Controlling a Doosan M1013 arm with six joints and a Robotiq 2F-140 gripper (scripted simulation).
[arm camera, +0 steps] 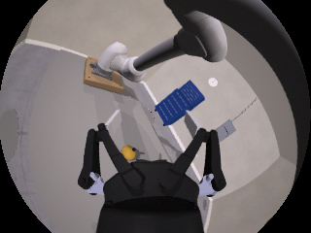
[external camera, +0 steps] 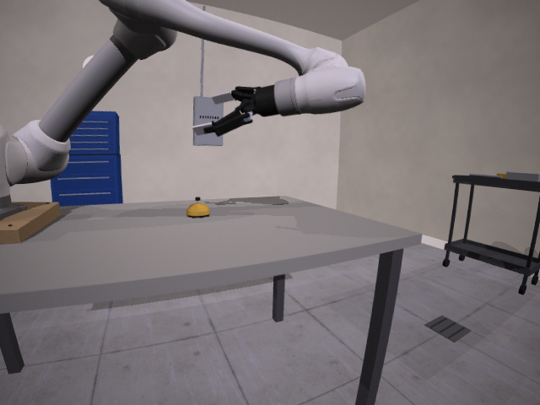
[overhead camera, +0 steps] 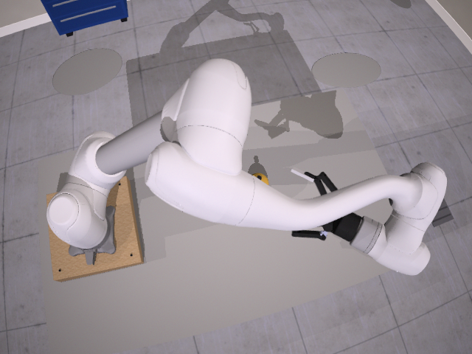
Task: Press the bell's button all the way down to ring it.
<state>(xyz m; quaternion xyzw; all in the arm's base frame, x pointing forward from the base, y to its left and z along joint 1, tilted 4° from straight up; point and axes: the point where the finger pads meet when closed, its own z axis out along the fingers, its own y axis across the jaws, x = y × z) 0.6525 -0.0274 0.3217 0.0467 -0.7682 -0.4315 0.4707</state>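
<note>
A yellow dome bell (external camera: 198, 210) with a small black button (external camera: 197, 198) on top sits on the grey table (external camera: 174, 244). In the overhead view the bell (overhead camera: 262, 177) is mostly hidden by my forearm. It shows small in the wrist view (arm camera: 130, 151), between the fingers and far off. My gripper (external camera: 213, 111) is open and empty, high above the table and a little to the right of the bell, with the fingers pointing sideways. In the overhead view the gripper (overhead camera: 302, 203) is to the right of the bell.
My base stands on a wooden block (overhead camera: 95, 232) at the table's left end. A blue drawer cabinet (external camera: 89, 159) stands behind the table. A grey box (external camera: 208, 121) hangs on the back wall. A black cart (external camera: 494, 222) stands at the right.
</note>
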